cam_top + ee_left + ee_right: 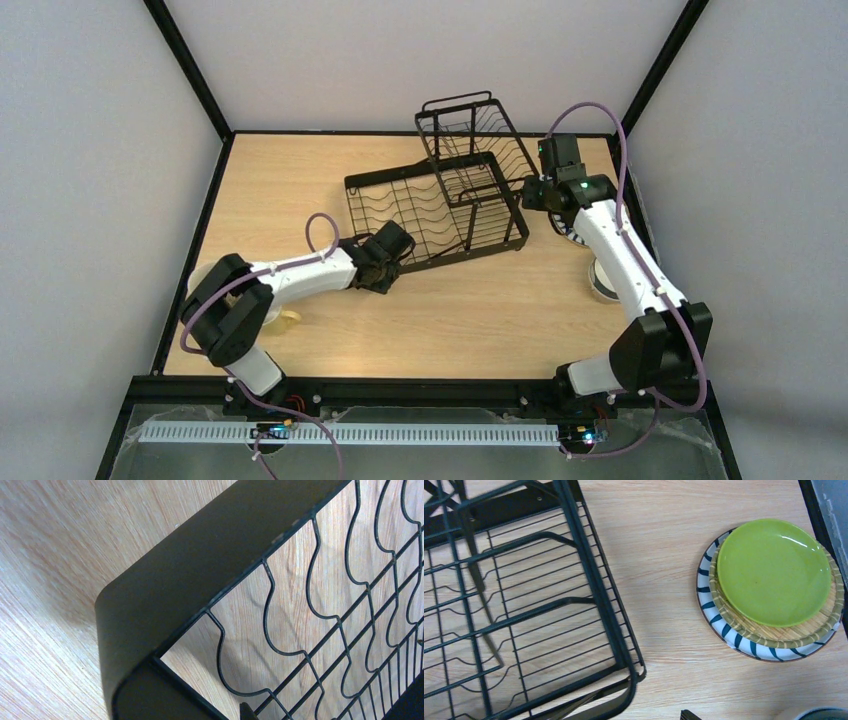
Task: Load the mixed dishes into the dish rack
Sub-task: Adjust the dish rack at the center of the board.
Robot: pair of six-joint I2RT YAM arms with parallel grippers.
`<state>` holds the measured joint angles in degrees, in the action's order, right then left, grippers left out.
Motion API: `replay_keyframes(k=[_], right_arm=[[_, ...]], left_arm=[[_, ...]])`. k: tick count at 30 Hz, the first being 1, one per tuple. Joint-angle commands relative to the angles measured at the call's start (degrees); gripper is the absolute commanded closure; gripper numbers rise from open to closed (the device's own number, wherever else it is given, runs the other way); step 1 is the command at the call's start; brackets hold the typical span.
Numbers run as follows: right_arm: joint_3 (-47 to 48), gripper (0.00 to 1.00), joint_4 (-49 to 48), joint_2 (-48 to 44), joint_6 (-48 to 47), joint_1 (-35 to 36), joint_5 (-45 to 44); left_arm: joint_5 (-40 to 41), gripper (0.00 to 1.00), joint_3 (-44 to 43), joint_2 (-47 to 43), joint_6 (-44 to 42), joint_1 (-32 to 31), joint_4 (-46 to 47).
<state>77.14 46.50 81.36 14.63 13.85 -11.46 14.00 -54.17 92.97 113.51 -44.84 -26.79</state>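
While the left hand (pixel 390 248), grip untellable, sits at the dish rack (pixel 497 237), the right hand (pixel 533 194) gapes.

A table (pixel 290 190) with a pale wood-grain top fills the middle of the overhead view. Plain grey-white walls close it in: a back wall (pixel 420 60) behind the table's far edge, a left wall (pixel 90 180) and a right wall (pixel 760 180) along its sides. Black frame bars (pixel 190 65) rise slanting from the table's far corners. A black rail (pixel 420 386) runs along its near edge, with a white slotted strip (pixel 400 434) just in front. Light is soft and even, leaving faint shadows on the wood.
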Motion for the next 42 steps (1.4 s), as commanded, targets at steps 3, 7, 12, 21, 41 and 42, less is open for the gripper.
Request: replay_keyframes(k=[3,7,12,21,41,42], right_arm=[[3.08,0.0,-11.26,5.49,0.04,-1.61,-2.3],[4.0,0.0,-11.29,7.19,-0.21,-2.21,-2.35],[5.84,0.0,-11.59,9.54,-0.25,-2.92,-2.04],[11.5,0.0,-11.92,15.46,0.03,-3.08,-0.55],[9.47,0.0,-12.58,14.81,1.12,-3.09,-0.98],[9.13,0.0,-12.38,14.36,1.1,-3.06,-1.06]], left_arm=[[-10.97,0.81,4.01,-2.57,-22.71,-9.42,-13.76],[-11.9,0.81,4.35,-2.38,-22.23,-11.35,-13.01],[-12.71,0.8,3.84,-1.83,-21.76,-13.2,-12.69],[-13.9,0.74,1.46,-0.07,-21.65,-16.25,-13.19],[-18.45,0.6,0.15,3.78,-19.83,-24.43,-11.19],[-18.52,0.58,0.58,3.46,-19.42,-24.8,-10.88]])
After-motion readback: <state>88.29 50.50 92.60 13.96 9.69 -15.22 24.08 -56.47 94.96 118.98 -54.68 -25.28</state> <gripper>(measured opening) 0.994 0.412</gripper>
